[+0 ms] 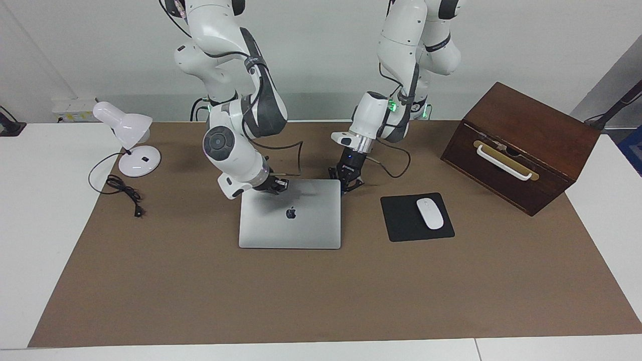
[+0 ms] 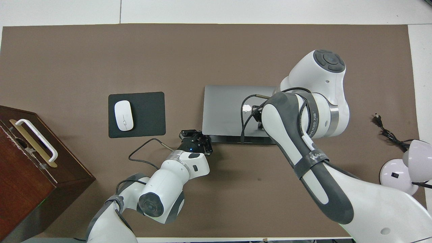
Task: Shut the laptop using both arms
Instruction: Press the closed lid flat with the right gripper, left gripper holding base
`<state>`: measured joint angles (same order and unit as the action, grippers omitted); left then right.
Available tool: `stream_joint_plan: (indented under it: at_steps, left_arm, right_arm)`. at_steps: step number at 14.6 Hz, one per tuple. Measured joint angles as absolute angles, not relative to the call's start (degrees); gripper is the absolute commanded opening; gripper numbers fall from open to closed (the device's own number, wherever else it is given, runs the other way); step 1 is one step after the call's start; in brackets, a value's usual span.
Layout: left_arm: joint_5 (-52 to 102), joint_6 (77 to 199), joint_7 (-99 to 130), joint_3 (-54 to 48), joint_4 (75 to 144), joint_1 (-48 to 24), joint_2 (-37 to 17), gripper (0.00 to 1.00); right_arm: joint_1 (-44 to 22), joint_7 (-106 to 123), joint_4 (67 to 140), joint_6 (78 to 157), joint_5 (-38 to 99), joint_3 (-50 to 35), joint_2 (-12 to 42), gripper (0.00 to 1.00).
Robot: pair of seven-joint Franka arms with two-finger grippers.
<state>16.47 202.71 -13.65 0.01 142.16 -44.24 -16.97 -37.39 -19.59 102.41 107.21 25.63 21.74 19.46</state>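
Observation:
The silver-grey laptop (image 1: 301, 225) lies mid-table with its lid (image 2: 226, 108) tilted almost flat. Only a thin dark strip of its keyboard deck (image 2: 233, 139) shows along the edge nearest the robots. My right gripper (image 1: 277, 185) is shut and presses on the lid's raised edge near the corner toward the right arm's end. In the overhead view the right gripper (image 2: 257, 115) is mostly hidden under its own forearm. My left gripper (image 1: 350, 183) is shut and low beside the laptop's corner toward the left arm's end, also seen from above (image 2: 199, 138). Whether it touches the laptop I cannot tell.
A black mouse pad (image 1: 401, 223) with a white mouse (image 1: 430, 213) lies beside the laptop toward the left arm's end. A brown wooden box (image 1: 521, 145) with a white handle stands past the pad. A white desk lamp (image 1: 128, 135) and its cord (image 1: 123, 193) sit at the right arm's end.

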Motion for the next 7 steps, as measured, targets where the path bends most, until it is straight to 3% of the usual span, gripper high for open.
stream_joint_plan:
  at_steps: [7]
  left_arm:
    - [16.5, 202.7, -13.8, 0.0, 142.2, -44.2, -17.0, 0.0]
  right_arm:
    - [-38.0, -19.6, 103.9, 108.4, 25.6, 21.7, 19.1, 0.0]
